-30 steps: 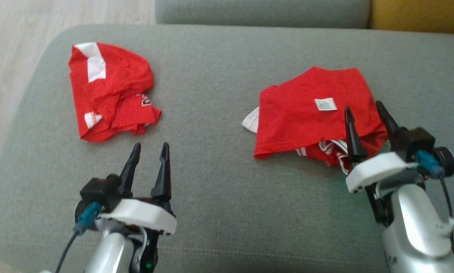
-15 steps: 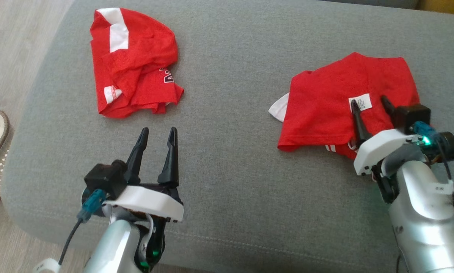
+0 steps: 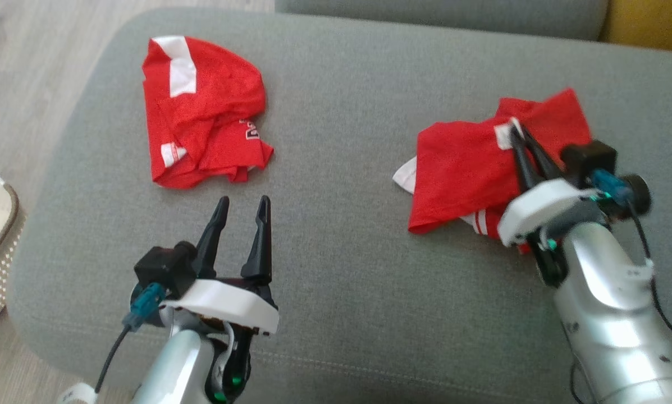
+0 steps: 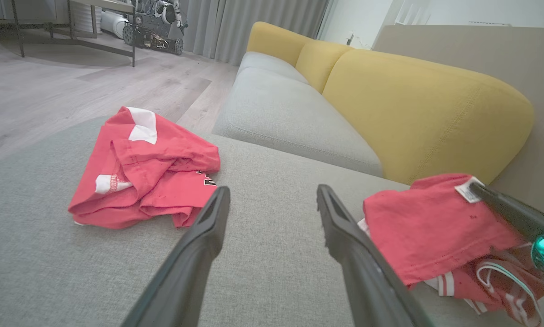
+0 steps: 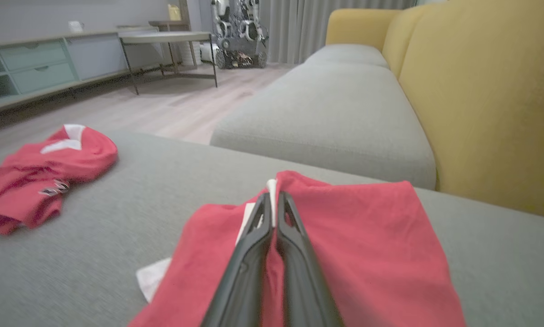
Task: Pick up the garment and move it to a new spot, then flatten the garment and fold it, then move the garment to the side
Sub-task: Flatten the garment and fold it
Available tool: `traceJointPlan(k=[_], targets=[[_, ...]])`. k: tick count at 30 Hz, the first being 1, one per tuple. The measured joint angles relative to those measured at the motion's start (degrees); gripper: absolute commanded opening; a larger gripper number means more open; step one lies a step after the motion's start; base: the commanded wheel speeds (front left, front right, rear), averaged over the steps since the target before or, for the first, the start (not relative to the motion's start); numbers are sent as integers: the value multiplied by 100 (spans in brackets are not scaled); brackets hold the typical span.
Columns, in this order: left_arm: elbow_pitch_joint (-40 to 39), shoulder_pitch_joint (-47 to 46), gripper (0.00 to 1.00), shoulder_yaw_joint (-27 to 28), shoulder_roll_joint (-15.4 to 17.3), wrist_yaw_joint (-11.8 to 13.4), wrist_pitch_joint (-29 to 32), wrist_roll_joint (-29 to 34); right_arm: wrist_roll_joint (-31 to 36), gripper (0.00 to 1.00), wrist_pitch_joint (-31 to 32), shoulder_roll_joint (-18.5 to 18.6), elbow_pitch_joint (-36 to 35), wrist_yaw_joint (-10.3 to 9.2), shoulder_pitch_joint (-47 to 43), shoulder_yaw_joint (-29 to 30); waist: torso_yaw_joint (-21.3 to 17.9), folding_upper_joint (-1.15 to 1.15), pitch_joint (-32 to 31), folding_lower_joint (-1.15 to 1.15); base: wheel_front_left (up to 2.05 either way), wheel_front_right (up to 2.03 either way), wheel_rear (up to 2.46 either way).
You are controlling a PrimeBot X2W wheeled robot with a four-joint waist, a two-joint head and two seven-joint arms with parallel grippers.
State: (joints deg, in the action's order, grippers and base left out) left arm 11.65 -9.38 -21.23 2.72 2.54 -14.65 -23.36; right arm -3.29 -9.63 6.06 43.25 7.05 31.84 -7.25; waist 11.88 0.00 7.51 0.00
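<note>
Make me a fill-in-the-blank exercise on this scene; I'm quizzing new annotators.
1. The right gripper is ____ on the right garment at its white label.
2. The left gripper hovers above the cushion with jaws ____.
3. The left garment is red with ____ patches.
Missing: shut; open; white.

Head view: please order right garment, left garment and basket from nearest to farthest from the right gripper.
1. The right garment, pinched in the right gripper.
2. The left garment, across the cushion, left side.
3. The basket, beside the cushion, far left.
</note>
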Motion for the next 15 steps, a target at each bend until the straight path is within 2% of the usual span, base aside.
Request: traceJointPlan(k=[4, 5, 8, 12, 15], targets=[[47, 75, 100, -48, 0, 5, 0, -62, -324, 0, 7, -70, -315, 0, 241, -544, 12, 0, -227, 0, 0, 0, 0], [78, 157, 100, -80, 0, 7, 0, -102, -578, 0, 49, -105, -509, 0, 427, -890, 24, 0, -342, 0, 0, 0, 0], [99, 286, 100, -102, 0, 56, 0, -112, -1129, 0, 114, -174, -898, 0, 717, -1274, 46, 0, -514, 0, 0, 0, 0], [91, 362, 100, -75, 1, 108, 0, -160, -1908, 0, 158, -193, -1482, 0, 1235, -1381, 19, 0, -636, 0, 0, 0, 0], [46, 362, 100, -16, 1, 141, 0, -169, -2189, 0, 158, -199, -1780, 0, 1645, -1136, -72, 0, -613, 0, 0, 0, 0]])
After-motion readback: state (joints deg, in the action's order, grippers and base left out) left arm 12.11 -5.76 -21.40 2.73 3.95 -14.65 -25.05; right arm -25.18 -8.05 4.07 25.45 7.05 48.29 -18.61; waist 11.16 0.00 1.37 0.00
